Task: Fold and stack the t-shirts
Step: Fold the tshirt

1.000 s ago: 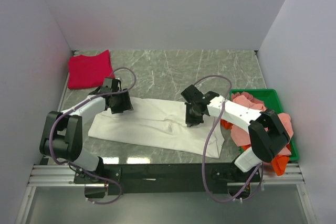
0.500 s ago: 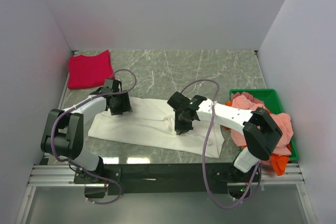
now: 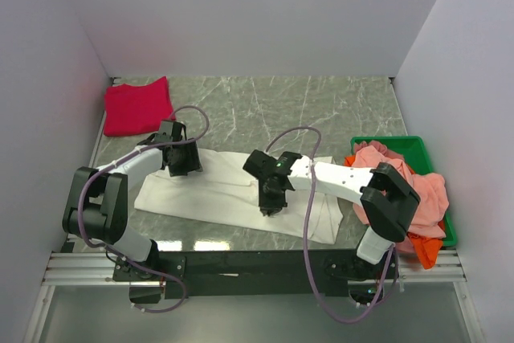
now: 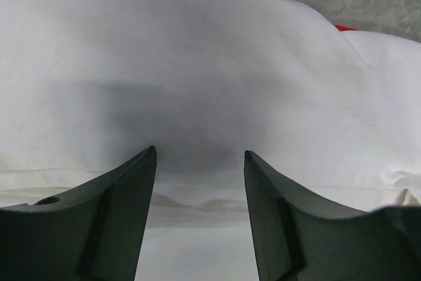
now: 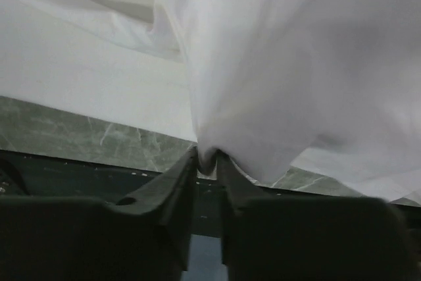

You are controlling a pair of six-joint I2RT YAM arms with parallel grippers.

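Observation:
A large white t-shirt (image 3: 217, 190) lies folded into a long strip across the marble table. My right gripper (image 3: 271, 198) is shut on a pinch of its cloth (image 5: 208, 156) near the middle and holds that part lifted. My left gripper (image 3: 181, 160) is open and is just over the shirt's left part; white cloth (image 4: 197, 97) fills its wrist view between the fingers (image 4: 125, 189). A crimson t-shirt (image 3: 138, 105) lies folded at the back left. Salmon-pink (image 3: 401, 178) and orange (image 3: 428, 253) tees are heaped in the bin.
A green plastic bin (image 3: 409, 144) stands at the right edge. White walls close in the table at left, back and right. The black rail of the arm bases (image 3: 241, 263) runs along the near edge. Cables loop over both arms.
My right gripper has moved left along the white shirt toward its middle, dragging the pinched cloth with it. The left gripper has stayed in place.

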